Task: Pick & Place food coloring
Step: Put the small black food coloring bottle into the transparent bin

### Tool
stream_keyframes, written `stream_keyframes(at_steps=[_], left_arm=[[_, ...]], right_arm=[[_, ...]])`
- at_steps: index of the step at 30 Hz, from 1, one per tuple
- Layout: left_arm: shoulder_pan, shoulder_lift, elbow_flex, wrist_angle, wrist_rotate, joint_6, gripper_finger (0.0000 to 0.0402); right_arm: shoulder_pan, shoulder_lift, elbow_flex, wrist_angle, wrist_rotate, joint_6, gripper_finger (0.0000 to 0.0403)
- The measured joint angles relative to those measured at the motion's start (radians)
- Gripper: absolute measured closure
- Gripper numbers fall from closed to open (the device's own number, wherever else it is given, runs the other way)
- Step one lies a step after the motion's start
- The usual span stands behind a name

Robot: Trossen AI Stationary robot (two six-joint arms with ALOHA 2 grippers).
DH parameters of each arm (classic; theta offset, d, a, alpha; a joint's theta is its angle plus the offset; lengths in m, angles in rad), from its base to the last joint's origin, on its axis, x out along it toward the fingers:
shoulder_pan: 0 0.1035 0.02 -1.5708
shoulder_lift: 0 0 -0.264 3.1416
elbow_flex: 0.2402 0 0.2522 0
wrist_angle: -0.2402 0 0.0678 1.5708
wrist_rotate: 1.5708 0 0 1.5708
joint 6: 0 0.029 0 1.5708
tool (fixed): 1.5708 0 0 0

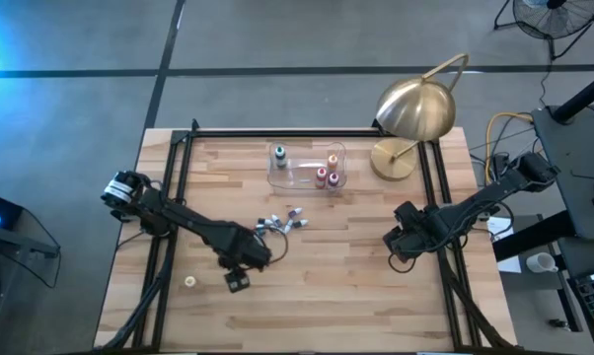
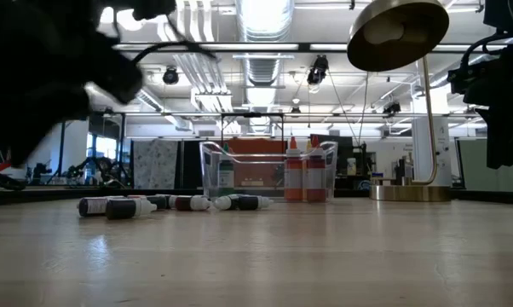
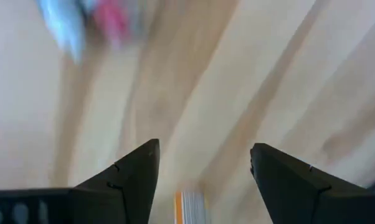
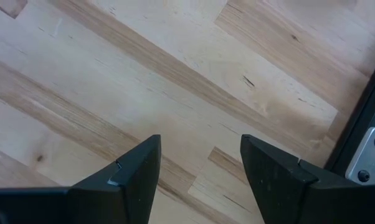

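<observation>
Wood table (image 1: 376, 296): food coloring (image 1: 282, 221) labels unreadable; left gripper (image 1: 246, 266) & right gripper (image 1: 396, 242) fingers spread.

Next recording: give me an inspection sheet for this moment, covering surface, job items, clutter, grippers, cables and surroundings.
Surface: light wooden slatted table in a black frame.
Job's things: small food coloring bottles lie loose mid-table; four more bottles stand inside the clear rectangular plastic tub.
Clutter: brass dome desk lamp at the far right corner; small pale round object near the left front, too small to identify.
Grippers: left gripper open, low over bare wood beside the loose bottles; right gripper open over bare wood, waiting at the right edge.
Cables: yellow cable beyond the table, right.
Surroundings: grey floor, standing fan.
</observation>
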Motion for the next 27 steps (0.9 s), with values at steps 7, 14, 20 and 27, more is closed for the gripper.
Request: stream_keyframes(at_steps=[7,14,20,27], left_arm=[[0.002,0.000,-0.003,0.240,-0.287,0.067,0.0177],[0.089,0.016,-0.029,0.259,-0.380,-0.238,0.0177],[0.119,0.047,-0.021,0.322,-0.335,-0.263,0.0178],[0.109,0.102,-0.028,0.321,-0.289,-0.274,0.0180]], right_arm=[[0.000,0.000,0.000,0.000,0.000,0.000,0.0189],[0.000,0.000,-0.001,0.001,0.000,0.000,0.0189],[0.000,0.000,-0.002,0.002,-0.001,-0.002,0.0189],[0.000,0.000,-0.002,0.003,-0.005,-0.002,0.0189]])
